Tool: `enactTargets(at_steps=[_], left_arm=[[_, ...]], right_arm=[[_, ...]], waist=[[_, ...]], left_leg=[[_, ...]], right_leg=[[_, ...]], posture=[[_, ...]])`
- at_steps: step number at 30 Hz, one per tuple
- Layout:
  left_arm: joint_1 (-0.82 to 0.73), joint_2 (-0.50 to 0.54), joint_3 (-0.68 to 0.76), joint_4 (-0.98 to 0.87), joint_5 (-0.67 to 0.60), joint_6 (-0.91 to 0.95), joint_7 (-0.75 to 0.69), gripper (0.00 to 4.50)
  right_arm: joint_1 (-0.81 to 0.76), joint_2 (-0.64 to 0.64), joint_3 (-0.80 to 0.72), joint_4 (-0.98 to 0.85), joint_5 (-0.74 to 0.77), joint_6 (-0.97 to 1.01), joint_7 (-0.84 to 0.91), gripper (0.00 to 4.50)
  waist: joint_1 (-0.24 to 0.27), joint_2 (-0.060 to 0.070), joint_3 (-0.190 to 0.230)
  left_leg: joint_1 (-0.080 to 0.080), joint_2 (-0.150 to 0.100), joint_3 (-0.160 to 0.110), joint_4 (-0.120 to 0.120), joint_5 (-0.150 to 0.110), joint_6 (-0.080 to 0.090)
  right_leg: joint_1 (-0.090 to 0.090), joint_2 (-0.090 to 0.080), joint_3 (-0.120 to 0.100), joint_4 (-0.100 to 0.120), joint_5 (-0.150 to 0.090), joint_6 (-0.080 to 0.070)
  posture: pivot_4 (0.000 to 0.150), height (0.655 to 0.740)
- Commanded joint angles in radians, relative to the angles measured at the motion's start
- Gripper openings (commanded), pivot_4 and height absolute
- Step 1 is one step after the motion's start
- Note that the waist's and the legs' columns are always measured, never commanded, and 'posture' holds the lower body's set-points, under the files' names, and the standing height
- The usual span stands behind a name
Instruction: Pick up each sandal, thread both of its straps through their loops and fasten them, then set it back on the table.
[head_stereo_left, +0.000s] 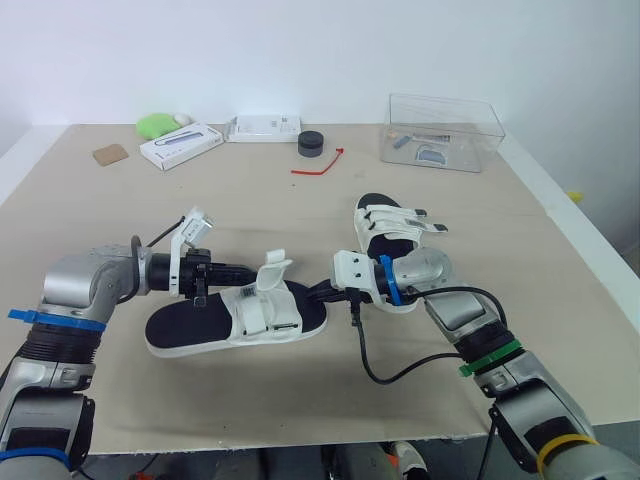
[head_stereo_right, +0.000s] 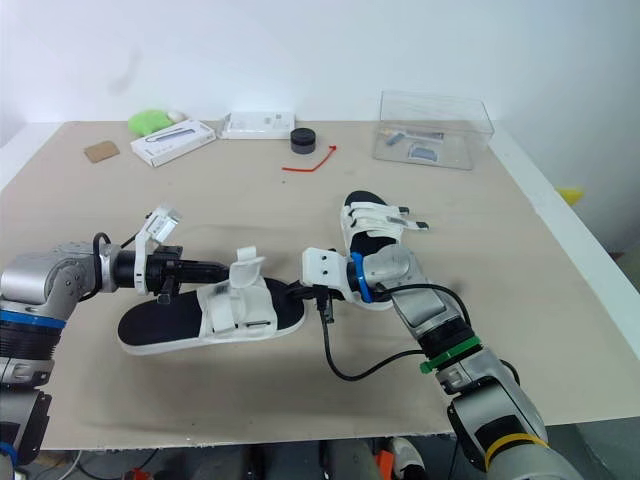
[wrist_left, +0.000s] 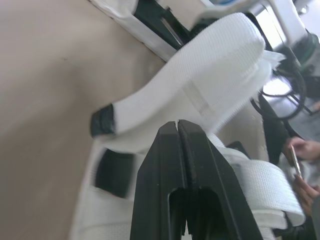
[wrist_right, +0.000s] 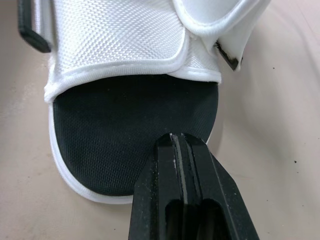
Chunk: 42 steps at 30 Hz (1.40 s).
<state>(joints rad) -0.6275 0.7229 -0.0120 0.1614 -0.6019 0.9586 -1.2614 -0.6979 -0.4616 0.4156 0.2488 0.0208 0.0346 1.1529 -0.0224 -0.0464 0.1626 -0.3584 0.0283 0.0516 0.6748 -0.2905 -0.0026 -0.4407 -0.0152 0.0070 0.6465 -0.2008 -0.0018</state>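
While the left pincer (head_stereo_left: 243, 272) and right pincer (head_stereo_left: 318, 292), both clenched, flank the light sandal (head_stereo_left: 240, 322) at lower centre of the worktop (head_stereo_left: 250, 200), its floppy raised strap (head_stereo_left: 272, 268) looks best pinched near its tip.

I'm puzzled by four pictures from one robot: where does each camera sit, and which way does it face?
Left eye view: on the head, facing forward and down over the table; both arms, left hand and right hand at the near sandal.
Right eye view: the head camera's other eye, same scene.
Left wrist view: on the left wrist, along its shut fingers to a raised strap.
Right wrist view: on the right wrist, along its shut fingers to the sandal's black footbed.
Both wrist views share that sandal.
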Motion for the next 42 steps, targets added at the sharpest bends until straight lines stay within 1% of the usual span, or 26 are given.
enactTargets(at_steps=[1,3,4,5,6,7,8,10,12,13,15,18,23,25,29,34,42], left_arm=[[-0.057,0.005,0.074,0.057,-0.037,0.057,0.046,0.07],[-0.063,0.010,0.083,0.053,-0.059,0.100,0.049,0.59],[-0.063,0.013,0.086,0.047,-0.065,0.110,0.050,0.77],[-0.062,0.016,0.088,0.042,-0.070,0.117,0.052,1.20],[-0.065,0.014,0.096,0.045,-0.073,0.116,0.058,1.53],[-0.075,0.015,0.113,0.048,-0.091,0.137,0.063,2.20],[-0.085,0.016,0.131,0.044,-0.114,0.161,0.067,2.47],[-0.103,0.014,0.173,0.023,-0.181,0.248,0.084,3.66],[-0.091,0.023,0.190,-0.030,-0.243,0.343,0.084,3.99],[-0.079,0.021,0.205,-0.051,-0.279,0.406,0.093,4.33],[-0.056,0.002,0.260,-0.073,-0.350,0.524,0.129,4.33],[-0.049,-0.054,0.358,-0.046,-0.419,0.640,0.241,4.33],[-0.013,-0.095,0.391,-0.001,-0.624,0.656,0.422,4.33],[-0.006,-0.116,0.395,0.014,-0.675,0.656,0.508,4.33],[-0.012,-0.156,0.397,0.048,-0.757,0.656,0.641,4.33],[-0.036,-0.213,0.410,0.087,-0.766,0.656,0.750,4.33],[-0.101,-0.290,0.436,0.167,-0.748,0.626,0.850,4.33]], right_arm=[[0.025,-0.009,0.005,0.005,-0.031,0.001,-0.005,0.00],[0.034,-0.011,0.005,-0.006,-0.030,0.004,-0.004,0.00],[0.035,-0.011,0.004,-0.009,-0.031,0.006,-0.004,0.00],[0.037,-0.011,0.003,-0.010,-0.032,0.007,-0.004,0.00],[0.037,-0.012,0.002,-0.010,-0.033,0.007,-0.004,0.00],[0.039,-0.014,0.001,-0.014,-0.033,0.008,-0.003,0.00],[0.042,-0.017,0.000,-0.018,-0.032,0.009,-0.001,0.00],[0.049,-0.024,-0.002,-0.025,-0.033,0.010,0.002,0.00],[0.054,-0.030,-0.002,-0.030,-0.035,0.010,0.005,0.00],[0.055,-0.031,-0.002,-0.031,-0.035,0.012,0.005,0.00],[0.056,-0.031,-0.003,-0.034,-0.035,0.015,0.005,0.00],[0.058,-0.031,-0.003,-0.035,-0.036,0.017,0.004,0.00],[0.053,-0.022,0.001,-0.027,-0.039,0.015,0.005,0.00],[0.049,-0.018,0.004,-0.020,-0.041,0.010,0.005,0.00],[0.041,-0.011,0.006,-0.006,-0.044,0.002,0.005,0.00],[0.033,-0.003,0.006,0.007,-0.047,-0.004,0.004,0.00],[0.038,-0.008,-0.001,0.007,-0.051,-0.005,0.001,0.00]], waist=[[0.000,0.000,0.000],[0.000,0.000,0.000],[0.000,0.000,0.000],[0.000,0.000,0.000],[-0.001,0.000,0.000],[-0.001,0.000,0.000],[-0.001,0.000,0.000],[-0.001,-0.001,0.000],[-0.001,-0.001,0.000],[-0.001,-0.001,0.000],[-0.002,-0.001,0.000],[-0.002,-0.001,0.000],[-0.001,-0.001,0.000],[-0.001,-0.001,0.000],[-0.001,-0.001,0.000],[-0.001,-0.001,0.000],[-0.001,-0.001,0.000]], left_leg=[[0.000,0.000,0.000,0.000,0.000,0.000],[0.000,0.000,0.000,0.000,0.000,0.000],[0.000,0.000,0.000,0.000,0.000,0.000],[0.000,0.000,0.000,0.000,0.000,0.000],[0.000,0.000,0.000,0.000,0.000,0.000],[0.000,0.000,0.000,0.000,0.000,0.000],[0.000,0.000,0.000,0.000,0.000,0.000],[-0.001,0.000,0.000,0.000,0.000,0.000],[-0.001,0.000,0.000,0.000,0.000,0.000],[-0.001,0.000,0.000,0.000,0.000,0.000],[-0.002,-0.001,-0.001,0.000,-0.001,0.001],[-0.002,-0.002,-0.001,0.000,-0.001,0.001],[-0.002,-0.002,-0.002,0.000,0.000,0.000],[-0.002,-0.002,-0.002,0.000,0.000,0.000],[-0.002,-0.003,-0.002,0.000,0.000,-0.001],[-0.001,-0.003,-0.003,0.000,0.001,-0.002],[-0.001,-0.003,-0.004,0.000,0.003,-0.006]], right_leg=[[0.000,0.000,0.000,0.000,0.000,0.000],[0.000,0.000,0.000,0.000,0.000,-0.001],[0.000,0.000,0.000,0.000,0.000,-0.001],[0.000,0.000,0.000,0.000,0.001,-0.001],[0.000,0.000,0.000,0.000,0.002,-0.003],[0.000,0.000,0.000,0.000,0.002,-0.003],[0.000,0.000,0.000,0.000,0.002,-0.003],[0.000,0.000,0.000,0.000,0.002,-0.003],[0.000,0.000,0.000,0.000,0.002,-0.003],[0.000,0.000,0.000,0.000,0.002,-0.003],[-0.001,-0.002,0.000,0.000,0.001,-0.002],[-0.001,-0.003,0.000,0.000,0.001,-0.001],[0.000,-0.004,-0.001,0.000,0.001,-0.002],[0.000,-0.008,-0.001,0.000,0.001,-0.002],[0.000,-0.008,-0.001,0.000,0.002,-0.003],[0.000,-0.008,-0.002,0.001,0.003,-0.004],[0.001,-0.007,-0.004,0.001,0.004,-0.004]], posture=[[0.150,0.7400],[0.150,0.7400],[0.150,0.7400],[0.150,0.7400],[0.150,0.7400],[0.150,0.7400],[0.150,0.7400],[0.150,0.7400],[0.150,0.7400],[0.150,0.7400],[0.150,0.7400],[0.150,0.7400],[0.150,0.7400],[0.150,0.7400],[0.150,0.7400],[0.150,0.7400],[0.150,0.7400]])
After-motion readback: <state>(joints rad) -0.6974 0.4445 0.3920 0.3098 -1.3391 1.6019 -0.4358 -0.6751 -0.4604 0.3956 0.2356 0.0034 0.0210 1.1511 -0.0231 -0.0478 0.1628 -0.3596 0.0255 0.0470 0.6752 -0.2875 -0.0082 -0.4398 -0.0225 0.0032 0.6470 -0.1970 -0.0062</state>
